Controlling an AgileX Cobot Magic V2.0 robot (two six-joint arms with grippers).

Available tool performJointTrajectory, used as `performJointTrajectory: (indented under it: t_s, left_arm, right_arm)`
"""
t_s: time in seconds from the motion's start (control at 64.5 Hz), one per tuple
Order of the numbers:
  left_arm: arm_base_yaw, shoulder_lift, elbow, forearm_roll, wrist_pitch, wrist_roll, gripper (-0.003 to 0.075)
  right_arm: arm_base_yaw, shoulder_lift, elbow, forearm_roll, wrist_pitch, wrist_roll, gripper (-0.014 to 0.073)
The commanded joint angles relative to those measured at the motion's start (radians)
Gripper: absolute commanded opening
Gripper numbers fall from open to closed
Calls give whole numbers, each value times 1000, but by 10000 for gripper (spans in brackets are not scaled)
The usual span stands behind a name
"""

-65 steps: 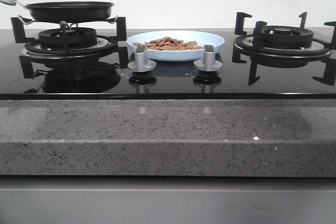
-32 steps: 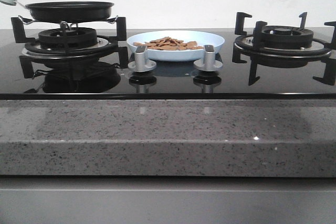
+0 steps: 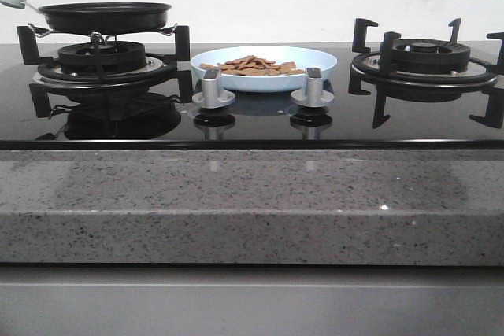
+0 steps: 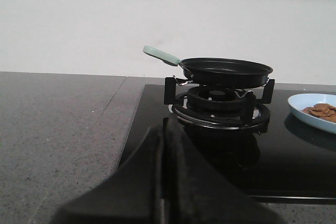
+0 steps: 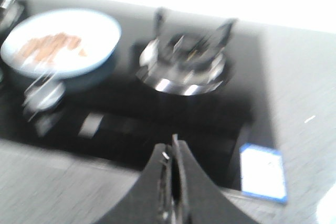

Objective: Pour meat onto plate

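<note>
The meat point(image 3: 252, 65), thin orange-brown pieces, lies in a loose pile on the pale light-blue plate point(image 3: 319, 60) in the middle of the black glass hob, behind two silver knobs. Both show in the left wrist view, meat point(image 4: 321, 110) on plate point(image 4: 299, 103), and blurred in the right wrist view, meat point(image 5: 50, 44) on plate point(image 5: 100, 30). The black frying pan point(image 3: 105, 15) sits on the left burner; I cannot see inside it. My left gripper point(image 4: 163, 129) is shut and empty, in front of the left burner. My right gripper point(image 5: 175, 142) is shut and empty, in front of the right burner. Neither gripper shows in the front view.
The pan's pale green handle point(image 4: 160, 54) points away to the left. The right burner point(image 3: 424, 59) has a bare black pan support. Two silver knobs point(image 3: 213, 88) point(image 3: 313, 88) stand in front of the plate. A grey speckled counter point(image 3: 252, 202) surrounds the hob. A white-and-blue sticker point(image 5: 262, 172) sits at the hob's corner.
</note>
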State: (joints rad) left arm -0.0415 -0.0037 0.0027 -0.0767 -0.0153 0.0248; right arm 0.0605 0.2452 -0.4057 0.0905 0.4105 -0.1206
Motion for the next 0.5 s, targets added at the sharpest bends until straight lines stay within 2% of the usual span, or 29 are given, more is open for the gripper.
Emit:
performJointTrajectory:
  t_s: [0.0,0.186,0.48]
  left_arm:
    - [-8,-17,7,-8,-85,-8,-20]
    - [-8,-17,7,-8,-85,-8,-20]
    - [-8,-17,7,-8,-85,-8,-20]
  right_arm:
    - [-30,-80,75,14,-205,-13,-115]
    - [-37,-217,249,49,-279,-13,-115]
    - [-1,-275,393,49,-398,-13,-115]
